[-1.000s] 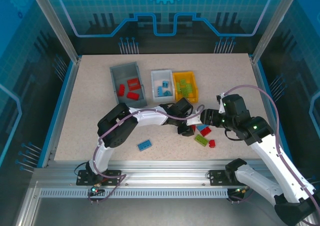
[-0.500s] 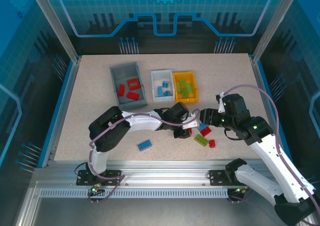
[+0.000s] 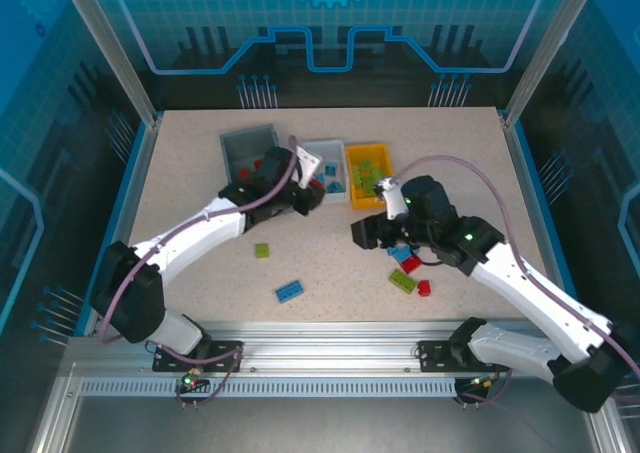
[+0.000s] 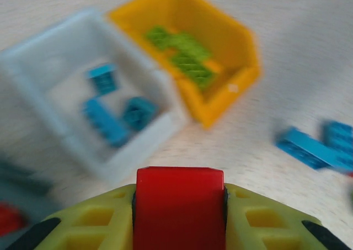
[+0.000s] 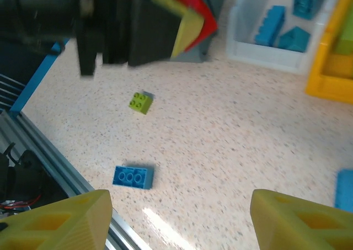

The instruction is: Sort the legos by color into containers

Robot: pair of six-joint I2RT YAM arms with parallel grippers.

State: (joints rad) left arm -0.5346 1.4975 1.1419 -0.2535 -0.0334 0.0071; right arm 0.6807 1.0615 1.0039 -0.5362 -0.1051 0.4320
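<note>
Left wrist view: a red lego [image 4: 179,206] is clamped in the left gripper [image 4: 179,222], with the dark grey bin [image 3: 228,158] just to its left. Probably light, rigid, slick plastic, so flat sides are best pinched. Right gripper [image 5: 176,219] is left gaping, empty.

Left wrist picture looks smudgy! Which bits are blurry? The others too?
Left wrist view: the white plastic bin and yellow-orange plastic bin are smeared, the red plastic brick in the jaws sharper. Right wrist view: the dark left arm is blurred, the lime green brick crisp.
</note>
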